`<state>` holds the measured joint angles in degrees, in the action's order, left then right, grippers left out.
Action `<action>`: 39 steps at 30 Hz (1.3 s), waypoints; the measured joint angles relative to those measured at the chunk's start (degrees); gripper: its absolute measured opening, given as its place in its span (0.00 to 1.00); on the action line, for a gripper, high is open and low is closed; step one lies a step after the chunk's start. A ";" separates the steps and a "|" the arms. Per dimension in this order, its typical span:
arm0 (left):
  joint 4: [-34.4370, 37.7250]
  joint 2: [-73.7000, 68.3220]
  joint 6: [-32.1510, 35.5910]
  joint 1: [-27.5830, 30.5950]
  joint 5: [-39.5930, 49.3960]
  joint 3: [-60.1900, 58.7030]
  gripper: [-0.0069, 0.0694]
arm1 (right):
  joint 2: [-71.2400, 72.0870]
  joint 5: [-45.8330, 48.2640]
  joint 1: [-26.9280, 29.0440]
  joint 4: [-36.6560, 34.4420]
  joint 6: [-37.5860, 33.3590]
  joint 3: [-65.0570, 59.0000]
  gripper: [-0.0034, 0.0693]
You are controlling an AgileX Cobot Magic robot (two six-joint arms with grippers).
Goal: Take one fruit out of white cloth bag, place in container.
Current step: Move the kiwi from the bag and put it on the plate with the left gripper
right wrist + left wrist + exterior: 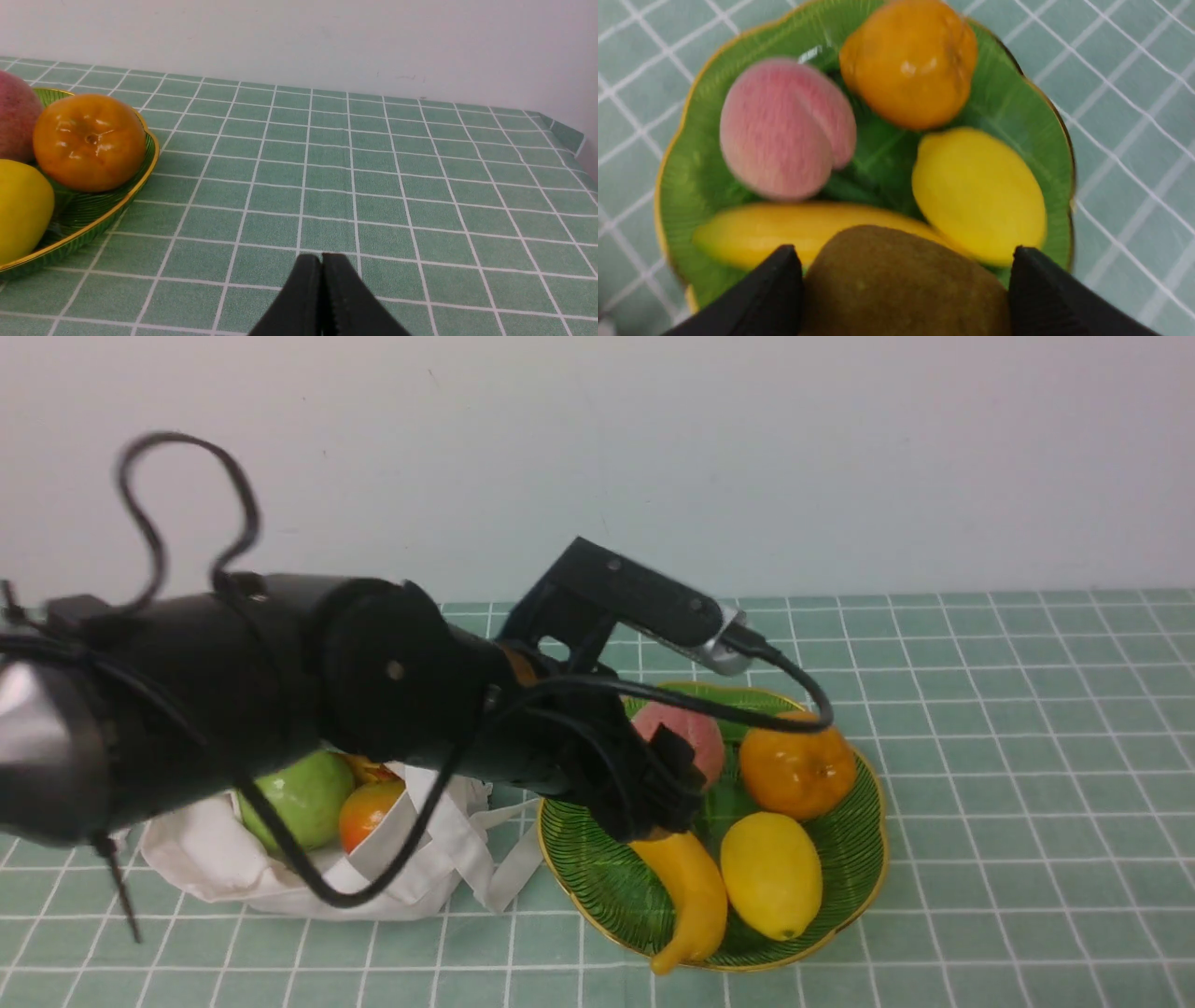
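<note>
Left wrist view: the kiwi (pixel 901 284) sits clamped in the left gripper (pixel 903 252), w/ a black finger (pixel 770 289) pressed on each end. Its long axis runs straight from one finger to the other, approx parallel to the banana (pixel 761 233) behind it. The kiwi's near side is cut off by the frame edge, so only the brown rough top shows. It is over the container (pixel 1017 107), in front of the banana and lemon (pixel 978 196). Can't tell whether it touches the dish or the banana. The peach (pixel 784 130) and persimmon (pixel 910 60) lie further in; whole pic is a bit blurred.

Front view: the kiwi is mostly hidden behind the left gripper (pixel 667 793), which hangs over the left part of the container (pixel 597 868), just beside the peach and above the banana's upper end. The arm and its cables cover much of the white cloth bag (pixel 233 868), which lies slumped on the surface (pixel 1027 803) just left of the dish. A green apple (pixel 303 798) and an orange-red fruit (pixel 369 812) show at the bag's mouth, w/ part of another orange fruit behind them; the rest of the inside is not visible.

Right wrist view: the right gripper (pixel 322 261) is closed w/ nothing in it, over bare checked surface well apart from the container, whose rim is cut off at the frame edge.
</note>
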<state>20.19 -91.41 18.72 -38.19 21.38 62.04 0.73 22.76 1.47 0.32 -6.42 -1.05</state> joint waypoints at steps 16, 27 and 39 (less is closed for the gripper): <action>0.53 -12.70 -1.54 -1.09 -21.38 0.00 0.76 | 0.00 0.00 0.00 0.00 0.00 0.00 0.03; 0.69 -12.70 -1.54 -1.16 -15.13 1.34 0.86 | 0.00 0.00 0.00 0.00 0.00 0.00 0.03; -1.51 -3.01 -6.52 1.59 -0.27 8.29 0.48 | 0.00 0.00 0.00 0.00 0.00 0.00 0.03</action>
<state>18.68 -94.43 12.20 -36.60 21.11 70.33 0.73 22.76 1.47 0.32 -6.42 -1.05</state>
